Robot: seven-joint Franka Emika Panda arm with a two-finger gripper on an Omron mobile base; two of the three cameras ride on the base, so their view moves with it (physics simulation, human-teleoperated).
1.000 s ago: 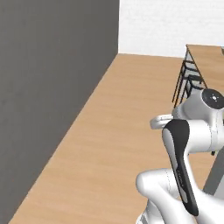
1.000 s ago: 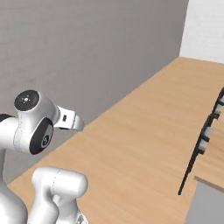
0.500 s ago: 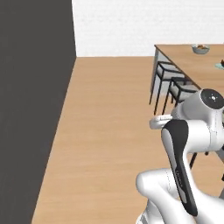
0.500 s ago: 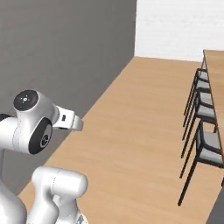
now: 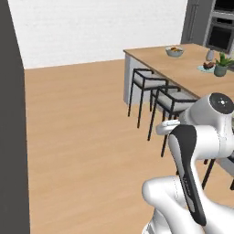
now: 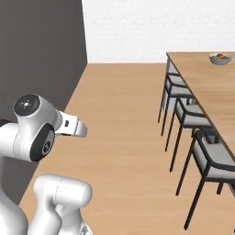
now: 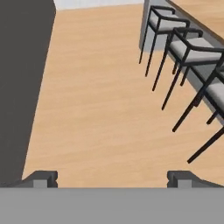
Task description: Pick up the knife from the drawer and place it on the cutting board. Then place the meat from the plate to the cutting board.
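Note:
Far off on the light wooden island counter (image 5: 192, 68) lies the small pale blue plate (image 5: 201, 69), and the meat (image 5: 209, 65) is a tiny reddish-brown chunk on it, beside a potted plant (image 5: 222, 67). My gripper (image 7: 113, 179) hangs open over bare wooden floor, its dark fingertips (image 7: 41, 178) wide apart with nothing between them. It is well away from the counter. The knife, the drawer and the cutting board are out of view.
A row of black-framed stools (image 5: 146, 84) with grey seats (image 6: 193, 112) lines the island's near side. A white fruit bowl (image 5: 174, 51) (image 6: 220, 58) sits at the counter's far end. A dark wall (image 6: 41, 55) stands to the left, with ovens (image 5: 221, 32) at the far right.
The whole picture has swung: the base has turned, so the dark wall slid off to the left and the island with its stools came into view. The arm's pose looks unchanged.

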